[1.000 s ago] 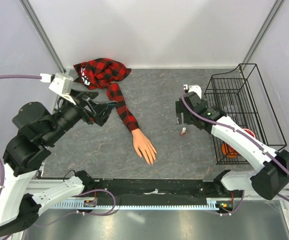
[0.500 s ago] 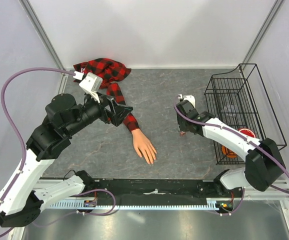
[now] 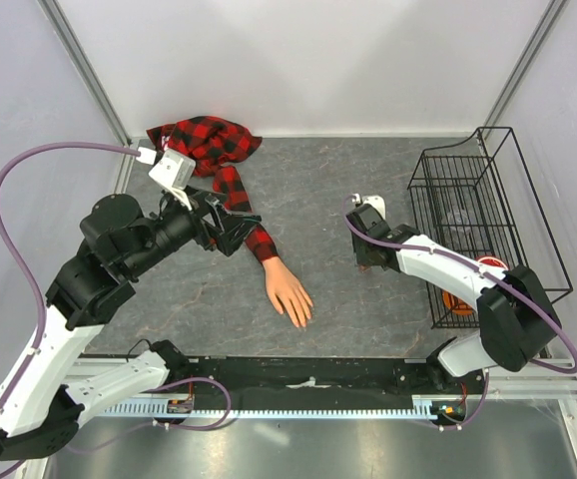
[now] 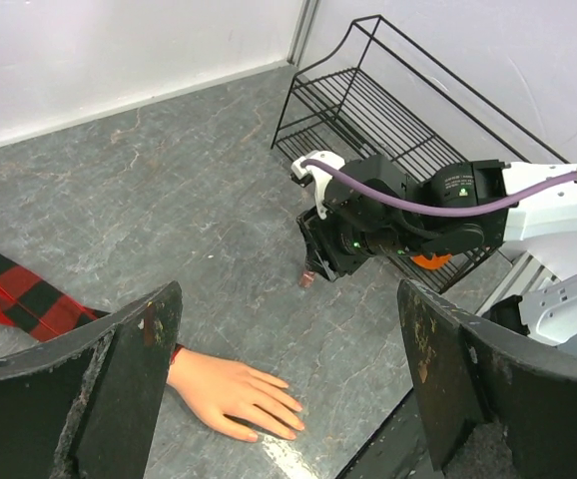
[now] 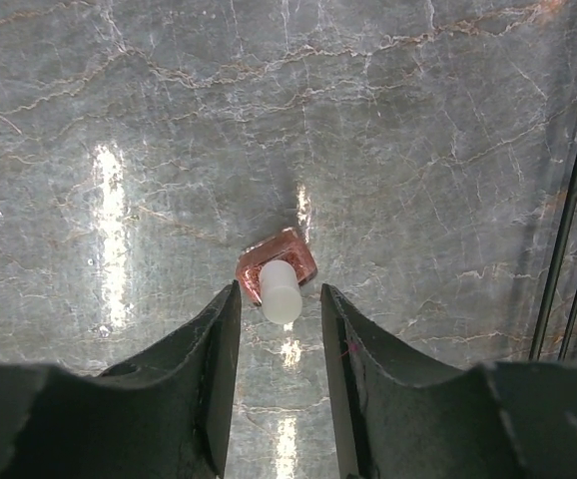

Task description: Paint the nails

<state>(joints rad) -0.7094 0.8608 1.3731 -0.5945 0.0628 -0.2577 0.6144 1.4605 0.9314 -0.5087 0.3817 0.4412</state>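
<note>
Open tabletop (image 3: 320, 215) separates the mannequin hand (image 3: 290, 293) from the bottle (image 5: 279, 283); wire rack (image 3: 460, 186) flanks right.

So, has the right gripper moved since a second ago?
Yes. In the top view the right gripper has shifted toward the near edge, staying left of the wire rack, and now straddles the bottle.

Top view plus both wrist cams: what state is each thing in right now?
left gripper: jaws wide open, empty.
right gripper: jaws part-open either side of the bottle's cap, gaps showing, no grip yet.
bottle: upright, white cap on.
mannequin hand: flat, palm down; nail paint too small to tell.
plaid shirt: bunched up, one sleeve stretched out.
</note>
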